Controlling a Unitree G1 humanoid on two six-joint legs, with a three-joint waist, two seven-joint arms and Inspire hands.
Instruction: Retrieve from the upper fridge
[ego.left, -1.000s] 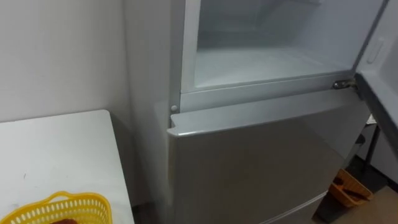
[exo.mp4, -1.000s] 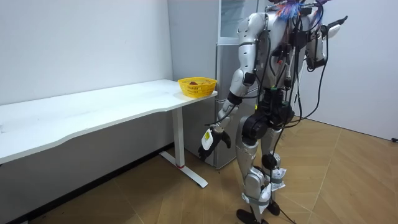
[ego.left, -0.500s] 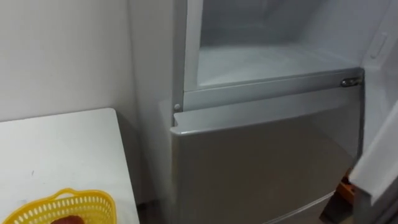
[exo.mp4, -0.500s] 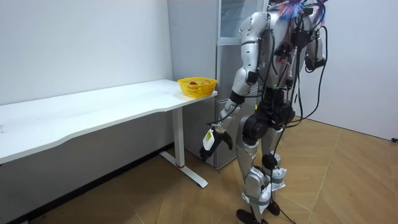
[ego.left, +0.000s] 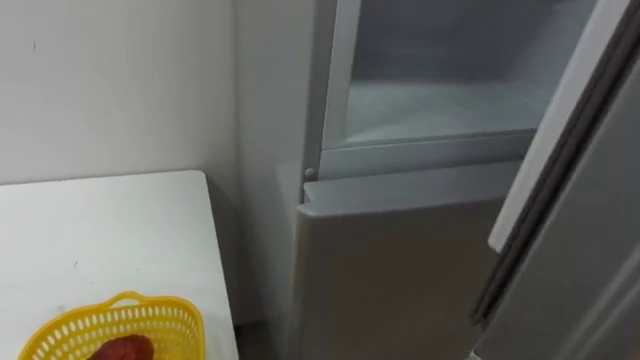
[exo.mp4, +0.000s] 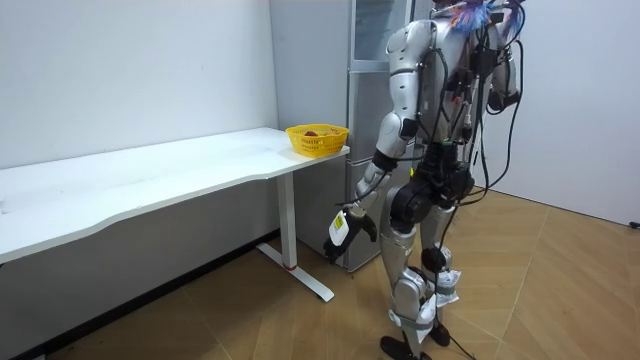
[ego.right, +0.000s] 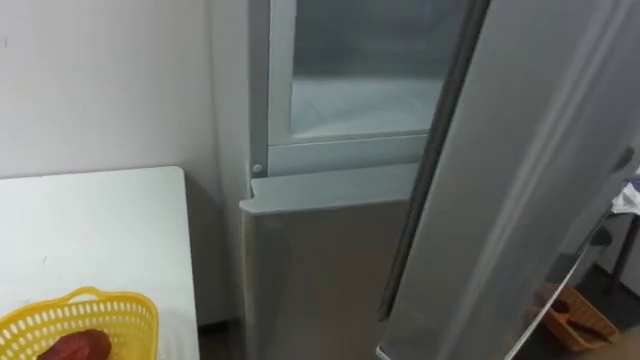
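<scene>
- My left hand (exo.mp4: 340, 228): black fingers.
- basket (ego.left: 165, 322), above those fingers toward the room view's left: yellow, open lattice weave.
- red item (ego.left: 125, 350) in it: dark red.
- table (ego.left: 100, 240): plain white.
- fridge (ego.left: 400, 270), just past my fingers: silver-grey. Its upper compartment (ego.left: 430, 100) is pale grey-white.
- floor (exo.mp4: 560, 290) under them: tan wood planks.

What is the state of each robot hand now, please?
Left robot hand: open, hanging relaxed, holding nothing.
Right robot hand: raised at shoulder height, state cannot be told.
</scene>
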